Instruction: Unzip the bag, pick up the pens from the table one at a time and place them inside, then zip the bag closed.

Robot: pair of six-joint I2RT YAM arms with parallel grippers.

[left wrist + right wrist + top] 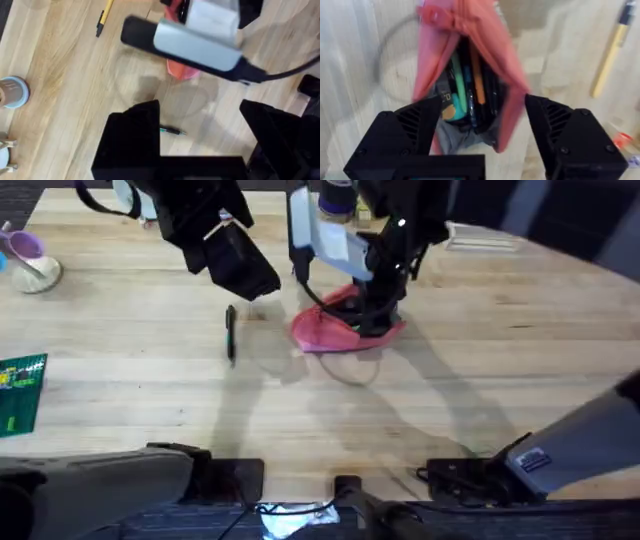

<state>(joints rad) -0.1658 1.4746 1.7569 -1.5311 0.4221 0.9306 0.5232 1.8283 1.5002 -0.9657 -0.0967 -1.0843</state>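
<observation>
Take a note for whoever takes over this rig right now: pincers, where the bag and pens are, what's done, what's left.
Left pincer: open, empty, above the dark pen on the table.
Right pincer: open, astride the pink bag at its mouth.
Done: bag unzipped, with pens visible inside it.
Left: dark pen and yellow pen are on the table; bag them one at a time, then zip shut.

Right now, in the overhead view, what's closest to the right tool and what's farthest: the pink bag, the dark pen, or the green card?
1. Pink bag, right under the right tool.
2. Dark pen, toward the left.
3. Green card, at the table's far left edge.
</observation>
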